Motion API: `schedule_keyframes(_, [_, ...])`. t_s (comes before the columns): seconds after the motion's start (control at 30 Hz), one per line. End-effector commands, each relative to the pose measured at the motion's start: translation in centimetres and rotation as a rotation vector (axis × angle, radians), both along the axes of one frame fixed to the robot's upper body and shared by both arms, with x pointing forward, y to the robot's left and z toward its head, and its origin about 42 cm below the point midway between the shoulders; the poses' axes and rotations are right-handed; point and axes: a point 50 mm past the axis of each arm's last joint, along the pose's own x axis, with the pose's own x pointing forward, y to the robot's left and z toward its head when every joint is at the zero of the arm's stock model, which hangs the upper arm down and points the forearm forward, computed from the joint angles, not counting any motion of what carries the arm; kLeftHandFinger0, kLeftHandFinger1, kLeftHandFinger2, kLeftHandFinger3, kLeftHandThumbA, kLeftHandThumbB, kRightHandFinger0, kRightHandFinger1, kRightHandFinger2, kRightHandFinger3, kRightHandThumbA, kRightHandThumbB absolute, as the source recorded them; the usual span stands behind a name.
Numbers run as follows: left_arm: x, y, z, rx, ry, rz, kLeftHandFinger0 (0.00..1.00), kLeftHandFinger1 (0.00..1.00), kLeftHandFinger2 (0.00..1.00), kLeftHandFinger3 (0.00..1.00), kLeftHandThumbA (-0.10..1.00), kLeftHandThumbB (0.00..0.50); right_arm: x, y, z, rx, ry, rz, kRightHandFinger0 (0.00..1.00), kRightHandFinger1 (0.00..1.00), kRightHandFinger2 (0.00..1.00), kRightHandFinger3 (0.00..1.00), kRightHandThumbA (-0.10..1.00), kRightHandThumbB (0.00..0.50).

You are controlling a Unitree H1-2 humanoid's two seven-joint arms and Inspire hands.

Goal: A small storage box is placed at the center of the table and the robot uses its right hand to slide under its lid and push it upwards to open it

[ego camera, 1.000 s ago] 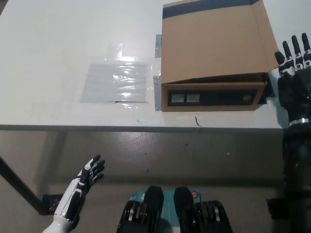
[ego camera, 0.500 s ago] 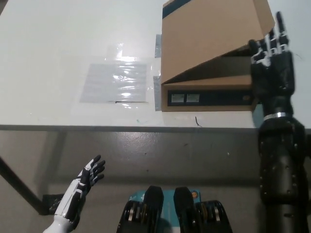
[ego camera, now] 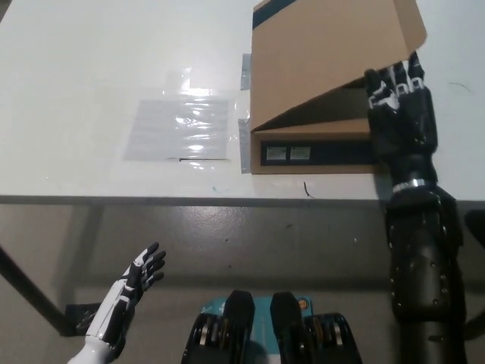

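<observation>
The right hand, fingers spread and gripping nothing, propped the lid; light, stiff cardboard, best pushed under its front edge.

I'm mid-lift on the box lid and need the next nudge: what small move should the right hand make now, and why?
Probably keep pushing the right hand upward and to the left under the lid. The lid is raised only on the right side and lies low at its left, with the fingers under its edge, so the box is just partly open. The left hand rests below the table.

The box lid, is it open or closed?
Partly open. The lid tilts up on its right side, a dark gap shows above the box, and the right robot hand is under it.
</observation>
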Motion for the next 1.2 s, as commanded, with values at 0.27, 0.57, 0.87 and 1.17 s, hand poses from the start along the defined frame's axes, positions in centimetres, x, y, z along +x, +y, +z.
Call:
schedule_keyframes(0.27, [0.2,0.2,1.1,0.02,-0.052,-0.026,1.0,1.0,1.0,1.0,1.0,0.33,1.7,9.1,7.6,-0.161,-0.151,0.151,1.0,1.0,1.0,1.0,1.0,0.307])
schedule_keyframes(0.57, [0.5,0.2,1.4,0.03,-0.066,-0.03,1.0,1.0,1.0,1.0,1.0,0.358,2.6,15.8,8.1,-0.332,-0.132,0.234,1.0,1.0,1.0,1.0,1.0,0.304])
schedule_keyframes(0.87, [1.0,0.2,1.8,0.037,-0.075,-0.044,1.0,1.0,1.0,1.0,1.0,0.365,3.0,19.2,3.4,-0.549,-0.071,0.328,1.0,1.0,1.0,1.0,1.0,0.275])
schedule_keyframes(1.17, [1.4,0.4,2.1,0.06,-0.094,-0.056,1.0,1.0,1.0,1.0,1.0,0.312,4.3,17.8,-0.4,-0.648,0.008,0.315,1.0,1.0,1.0,1.0,1.0,0.32])
